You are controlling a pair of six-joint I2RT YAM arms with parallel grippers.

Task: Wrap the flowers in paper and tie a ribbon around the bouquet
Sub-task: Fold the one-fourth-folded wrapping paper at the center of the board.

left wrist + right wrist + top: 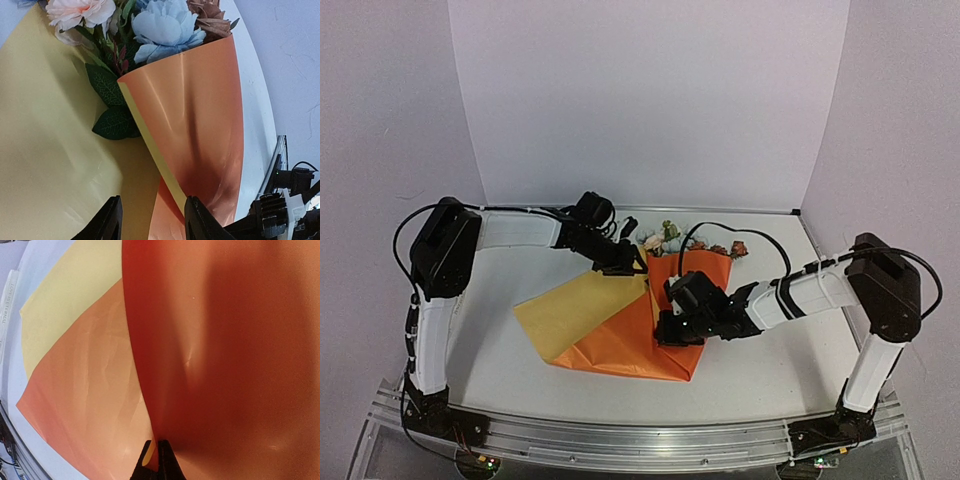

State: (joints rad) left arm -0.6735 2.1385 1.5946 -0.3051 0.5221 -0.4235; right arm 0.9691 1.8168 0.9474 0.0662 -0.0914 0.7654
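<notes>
The paper [620, 340] lies mid-table, its yellow face [50, 150] up on the left and an orange flap [200, 125] folded over the stems. The flowers [665, 238] poke out at the far end, with pink, blue and rust heads [165, 25] and green leaves. My left gripper [620, 265] hovers at the flap's left edge. It is open [152, 222], its right finger [200, 220] by the folded edge. My right gripper [670, 325] is shut on the paper's fold [158, 452], lifting orange paper [225, 340]. The ribbon is out of view.
The white table [500, 370] ends at an aluminium rail [640, 440] in front. White backdrop walls [640, 100] close the far side and both sides. The right arm's black wrist [280, 210] sits over the right part of the bundle.
</notes>
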